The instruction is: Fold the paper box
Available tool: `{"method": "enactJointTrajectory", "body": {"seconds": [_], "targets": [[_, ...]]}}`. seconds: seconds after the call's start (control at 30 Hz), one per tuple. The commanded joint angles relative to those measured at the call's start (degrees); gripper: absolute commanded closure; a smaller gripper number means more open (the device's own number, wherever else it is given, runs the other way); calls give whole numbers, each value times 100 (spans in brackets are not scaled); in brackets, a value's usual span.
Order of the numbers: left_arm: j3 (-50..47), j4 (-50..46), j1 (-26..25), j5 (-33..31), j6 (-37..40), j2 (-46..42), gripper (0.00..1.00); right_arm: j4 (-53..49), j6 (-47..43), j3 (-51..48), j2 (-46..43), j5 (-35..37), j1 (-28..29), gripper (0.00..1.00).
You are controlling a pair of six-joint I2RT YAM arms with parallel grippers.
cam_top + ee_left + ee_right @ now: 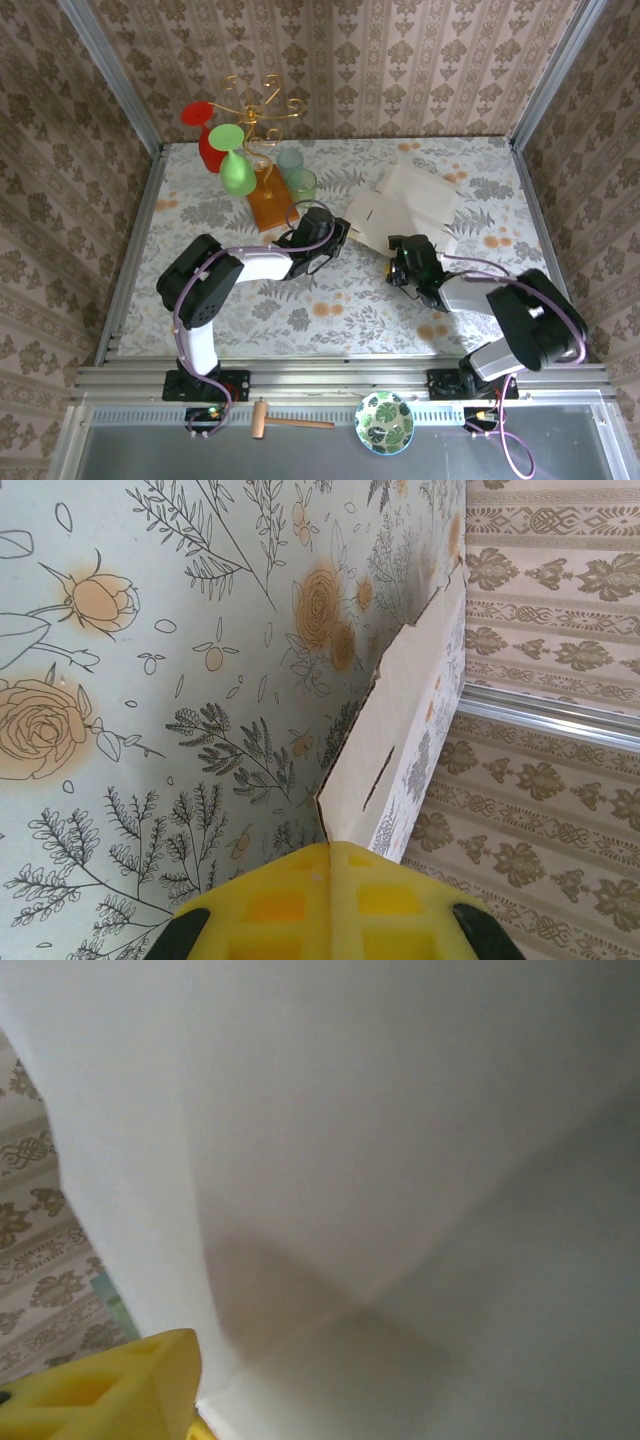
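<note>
Seen from above, the paper box (408,200), a pale flat sheet with flaps, lies at the far right of the floral table (300,310), partly lifted off it. The left gripper (338,236) meets the sheet's left edge and the right gripper (403,262) its near edge. From the left wrist, two yellow fingers (300,905) press together on a corner of the cardboard (400,740), which rises tilted above the floral cloth. From the right wrist, white cardboard (380,1140) sits very close, with a crease running across it; one yellow finger (120,1385) sits beside its lower edge, and whether this hand grips cannot be told
</note>
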Motion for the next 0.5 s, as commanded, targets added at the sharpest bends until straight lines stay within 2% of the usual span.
{"method": "enactJointTrajectory", "body": {"seconds": [0.0,0.13,0.23,0.27,0.33,0.43,0.47], "targets": [[30,-23,-61,-36,-79,-199,100,849,16,101,275,303,16,45],[-18,-102,-61,-84,-52,-289,100,320,-39,129,-89,368,17,65],[-105,-262,-17,-143,26,-467,100,-1145,-210,322,-969,520,2,80],[-124,-365,9,-140,74,-560,95,-1679,-292,425,-1223,574,-12,85],[-107,-727,116,-8,285,-804,72,-2803,-482,719,-1661,624,-93,95],[43,-1610,266,217,803,-1270,44,-4067,-879,1206,-2068,531,-376,99],[90,-1892,295,197,985,-1438,39,-4444,-1030,1384,-2126,457,-501,100]]}}
